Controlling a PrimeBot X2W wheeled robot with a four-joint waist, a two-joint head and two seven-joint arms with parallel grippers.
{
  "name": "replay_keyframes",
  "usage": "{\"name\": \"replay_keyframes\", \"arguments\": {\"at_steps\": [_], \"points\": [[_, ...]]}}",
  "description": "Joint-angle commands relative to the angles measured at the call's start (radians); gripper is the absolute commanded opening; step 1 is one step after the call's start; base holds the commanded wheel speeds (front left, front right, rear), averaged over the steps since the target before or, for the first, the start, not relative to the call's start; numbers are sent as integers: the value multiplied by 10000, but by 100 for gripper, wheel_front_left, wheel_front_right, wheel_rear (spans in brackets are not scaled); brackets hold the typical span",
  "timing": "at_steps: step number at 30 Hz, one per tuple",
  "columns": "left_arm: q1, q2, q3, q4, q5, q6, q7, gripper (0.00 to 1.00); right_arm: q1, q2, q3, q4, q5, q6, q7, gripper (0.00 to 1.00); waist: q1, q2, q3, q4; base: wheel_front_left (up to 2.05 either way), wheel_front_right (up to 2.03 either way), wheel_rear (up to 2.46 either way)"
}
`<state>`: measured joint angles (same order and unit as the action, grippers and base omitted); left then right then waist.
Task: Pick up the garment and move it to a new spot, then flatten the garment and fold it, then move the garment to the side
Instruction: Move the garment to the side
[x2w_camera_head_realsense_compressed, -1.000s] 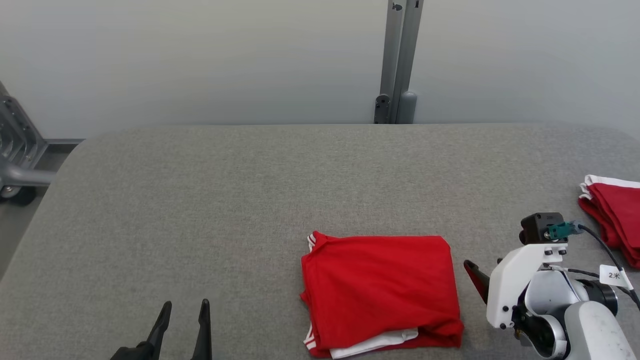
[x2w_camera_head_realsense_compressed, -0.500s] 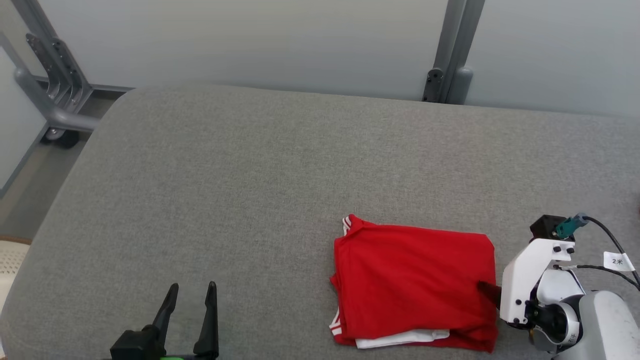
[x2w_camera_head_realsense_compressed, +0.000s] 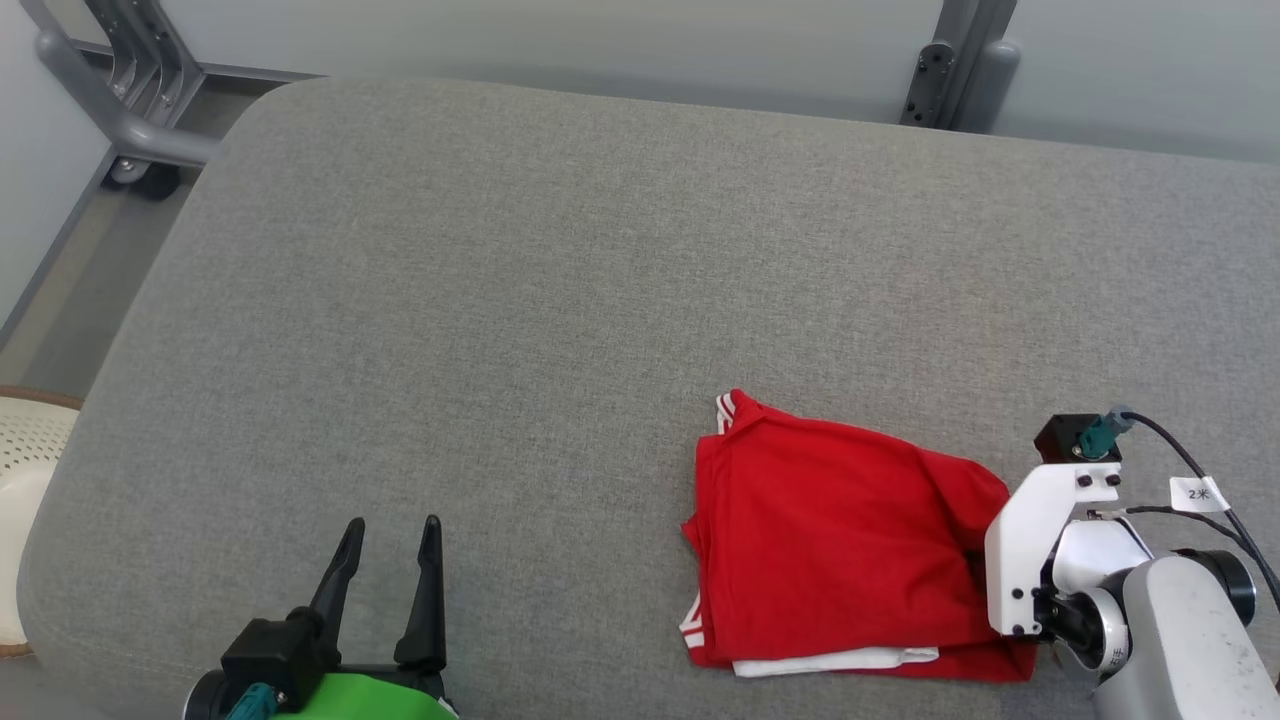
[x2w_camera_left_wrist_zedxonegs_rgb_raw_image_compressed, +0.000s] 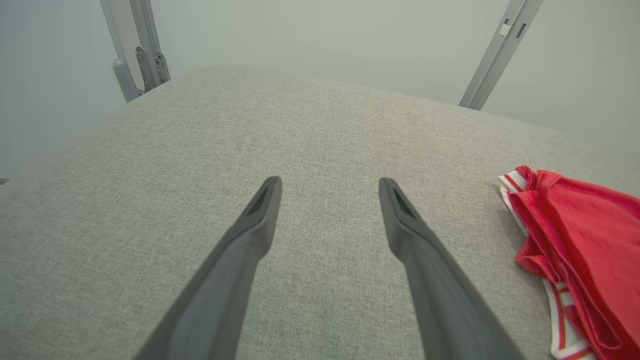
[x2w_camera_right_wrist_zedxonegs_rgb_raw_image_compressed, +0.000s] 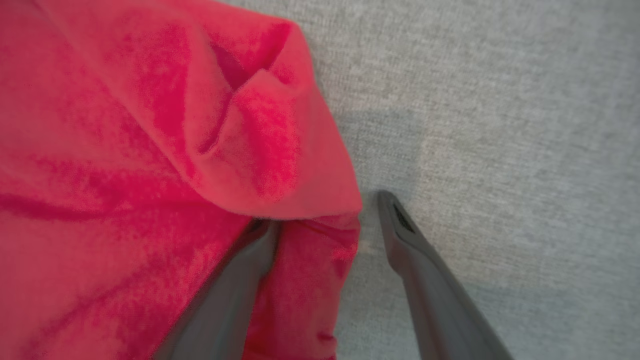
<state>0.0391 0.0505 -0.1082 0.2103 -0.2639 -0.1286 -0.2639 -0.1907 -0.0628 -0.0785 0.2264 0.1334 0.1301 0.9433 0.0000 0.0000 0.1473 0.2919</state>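
garment (x2w_camera_head_realsense_compressed: 840, 540), folded red, lies front right on the table (x2w_camera_head_realsense_compressed: 560, 300), its edge draped over one finger of the right claw (x2w_camera_right_wrist_zedxonegs_rgb_raw_image_compressed: 325, 212), spread astride that edge seemingly to pinch and drag it aside, while the left claw (x2w_camera_head_realsense_compressed: 393, 522) hovers spread over bare cloth

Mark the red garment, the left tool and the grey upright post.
red garment (x2w_camera_head_realsense_compressed: 840, 540): head view, middle of its top layer.
left tool (x2w_camera_head_realsense_compressed: 393, 522): head view, midway between its fingertips.
grey upright post (x2w_camera_head_realsense_compressed: 940, 80): head view, its lower bracket.
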Motion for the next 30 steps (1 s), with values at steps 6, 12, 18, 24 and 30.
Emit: {"name": "replay_keyframes", "arguments": {"at_steps": [6,12,18,24,30], "points": [[-267,6,-208,-89,-266,100,3,100,-246,-200,456,252,-652,-7,-498,0,0,0,183,-110,0,0,0],[-356,8,-274,-354,-315,138,3,100,-1244,-1107,1353,-152,-597,-12,-524,0,0,0,198,-496,0,0,0],[-425,8,-361,-897,-544,101,3,100,-2773,-2413,2621,-479,-170,-4,7,0,0,0,296,-1385,0,0,0],[-767,9,-644,-1249,-631,43,5,100,-4152,-3228,3214,-543,194,-4,580,0,0,0,525,-2478,0,0,0],[-1074,10,-698,-1396,-527,10,4,100,-5000,-3544,3325,-176,277,-4,203,0,0,0,664,-3550,0,0,0]]}}
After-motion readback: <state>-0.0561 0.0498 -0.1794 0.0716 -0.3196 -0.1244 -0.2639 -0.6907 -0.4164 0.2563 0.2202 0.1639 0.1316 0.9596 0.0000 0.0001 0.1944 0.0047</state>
